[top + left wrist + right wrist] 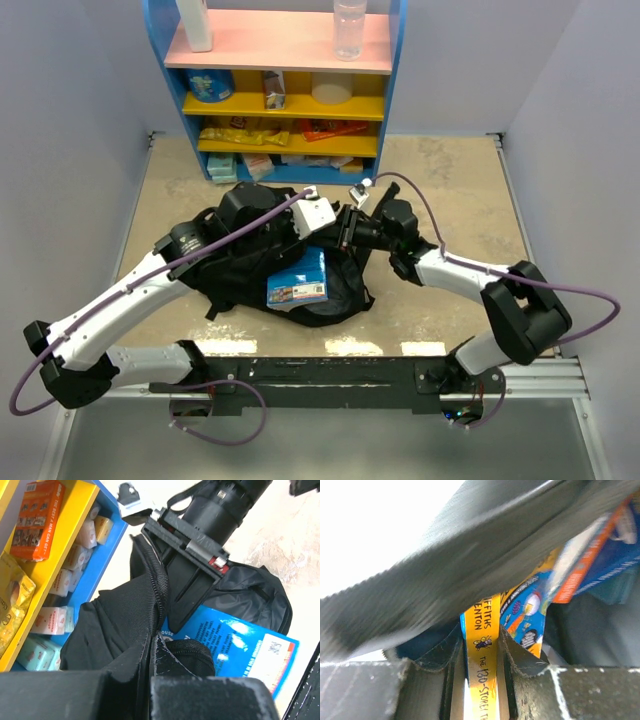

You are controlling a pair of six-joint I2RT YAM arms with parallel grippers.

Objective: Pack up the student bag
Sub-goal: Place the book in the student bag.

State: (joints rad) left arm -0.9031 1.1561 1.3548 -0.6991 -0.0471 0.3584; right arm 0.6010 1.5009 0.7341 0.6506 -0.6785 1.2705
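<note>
Student bag mid-surface between both arms, a book at its mouth.
Left jaws pinch the bag's zip rim, holding it up; the blue book lies across the opening, long axis running near-left from the right jaws, which are clamped on its yellow spine.
</note>
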